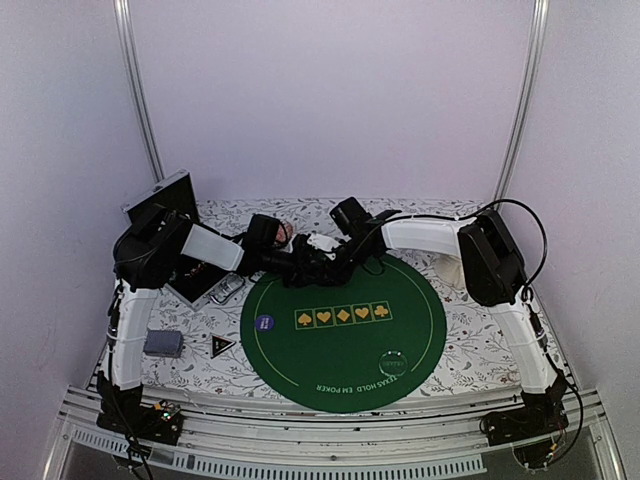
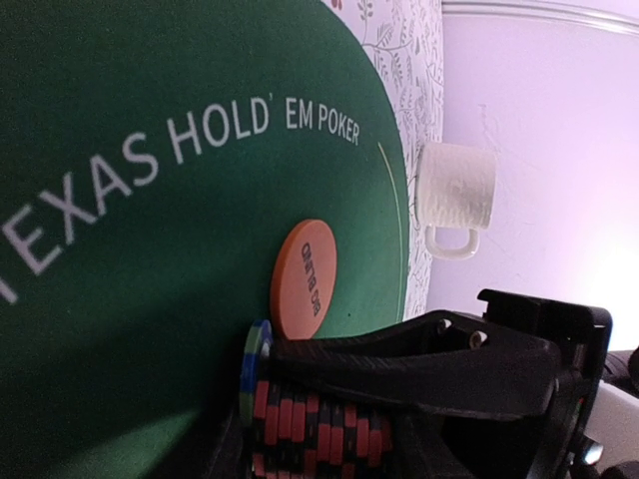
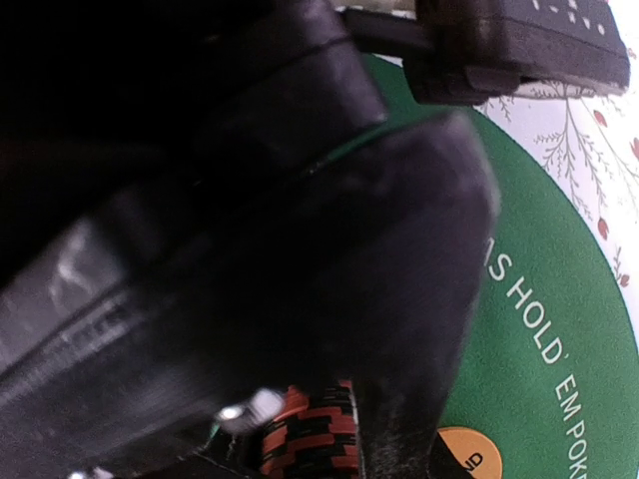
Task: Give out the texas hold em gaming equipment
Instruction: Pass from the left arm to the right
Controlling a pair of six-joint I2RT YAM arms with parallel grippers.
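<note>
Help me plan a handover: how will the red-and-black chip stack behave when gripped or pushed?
The red-and-black chip stack is separate discs, so a sideways push would probably shear it. Smooth-looking edges, likely slippery. Freed chips might roll across the green mat.

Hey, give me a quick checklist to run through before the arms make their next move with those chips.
1. Left gripper grips the chip stack: ok.
2. Right gripper closed on the stack: cannot tell.
3. Both grippers at the far edge of the green mat: ok.
4. Orange button lying on the mat: ok.
5. Card deck off the mat, untouched: ok.
</note>
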